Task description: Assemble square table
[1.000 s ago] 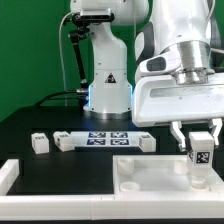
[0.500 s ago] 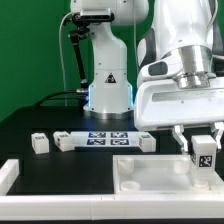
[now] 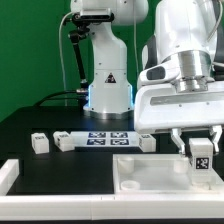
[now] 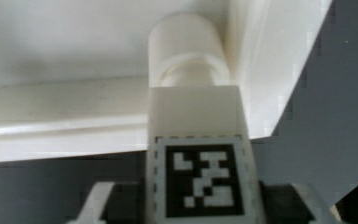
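Pincer (image 3: pixel 200 148) pinches tagged white block leg (image 3: pixel 202 158) over corner of rimmed white square panel (image 3: pixel 140 172); apparently no leg fitted yet.

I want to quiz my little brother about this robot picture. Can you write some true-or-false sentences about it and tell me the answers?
1. The end effector holds a white leg with a black-and-white tag. True.
2. The held leg is over the long flat strip of tags. False: it is over a corner of the square panel, on the exterior view's right.
3. A loose white leg lies on the black table, apart from the panel. True.
4. The end effector is open and empty. False: it is closed on the leg.
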You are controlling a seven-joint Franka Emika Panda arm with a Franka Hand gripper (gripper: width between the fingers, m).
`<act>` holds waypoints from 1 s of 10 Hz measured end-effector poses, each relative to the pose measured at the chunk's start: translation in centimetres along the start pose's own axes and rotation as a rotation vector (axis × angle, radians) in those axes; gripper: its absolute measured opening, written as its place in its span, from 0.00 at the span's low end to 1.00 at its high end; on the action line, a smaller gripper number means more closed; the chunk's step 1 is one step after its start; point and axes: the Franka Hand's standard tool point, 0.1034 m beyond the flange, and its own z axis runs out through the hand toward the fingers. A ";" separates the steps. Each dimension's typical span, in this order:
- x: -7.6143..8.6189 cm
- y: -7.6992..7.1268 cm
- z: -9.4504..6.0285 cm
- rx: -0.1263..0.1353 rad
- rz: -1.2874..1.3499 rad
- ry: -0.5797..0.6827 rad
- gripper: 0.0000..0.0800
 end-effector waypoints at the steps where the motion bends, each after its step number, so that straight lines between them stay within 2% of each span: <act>1: -0.1 0.0 0.0 -0.007 0.012 0.001 0.36; 2: -0.1 0.1 0.0 -0.008 0.000 -0.006 0.36; 3: -0.2 0.1 0.1 -0.008 -0.004 -0.008 0.48; 4: -0.2 0.1 0.1 -0.008 -0.006 -0.008 0.65; 5: -0.2 0.1 0.1 -0.008 -0.009 -0.008 0.76; 6: -0.2 0.1 0.1 -0.008 -0.011 -0.008 0.76; 7: -0.2 0.1 0.1 -0.008 -0.013 -0.008 0.80; 10: -0.2 0.1 0.1 -0.008 -0.019 -0.009 0.81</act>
